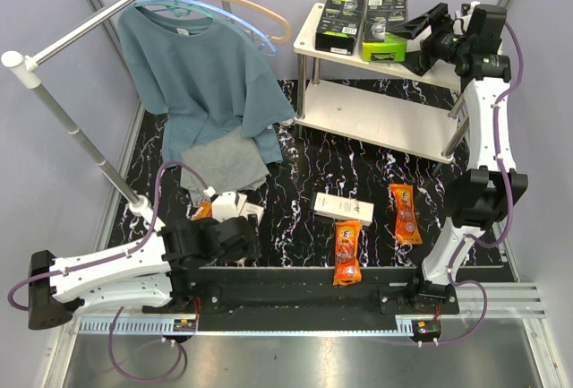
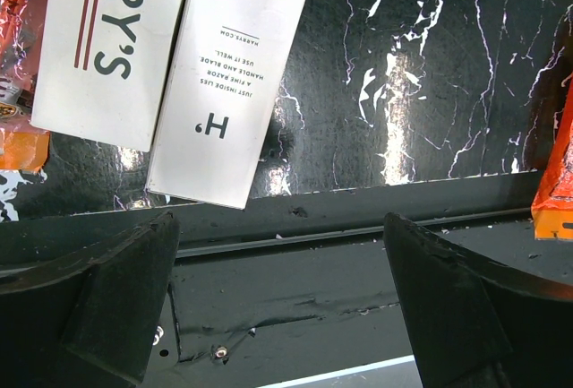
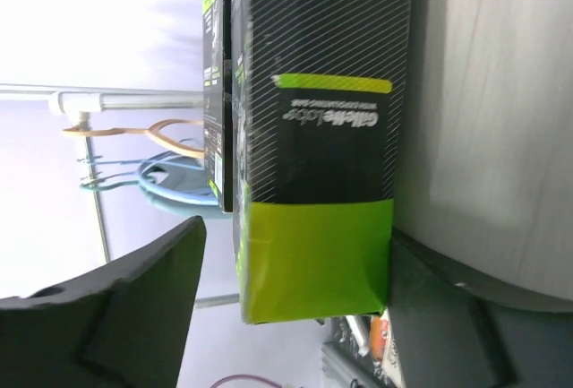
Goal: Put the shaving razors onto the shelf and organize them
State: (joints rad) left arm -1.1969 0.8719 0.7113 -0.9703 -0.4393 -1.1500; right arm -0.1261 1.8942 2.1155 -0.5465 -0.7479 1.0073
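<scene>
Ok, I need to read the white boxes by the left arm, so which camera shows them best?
The left wrist view: the white Harry's boxes fill its upper left, print legible, beyond the open left gripper. In the top view they are small and partly hidden by the left arm. The right wrist view shows none.

boxes (image 1: 344, 19): black, lime, pinstriped | blister packs (image 1: 346, 252): orange | shelf (image 1: 385, 119): cream | mat (image 1: 358, 168): black, white-veined
</scene>
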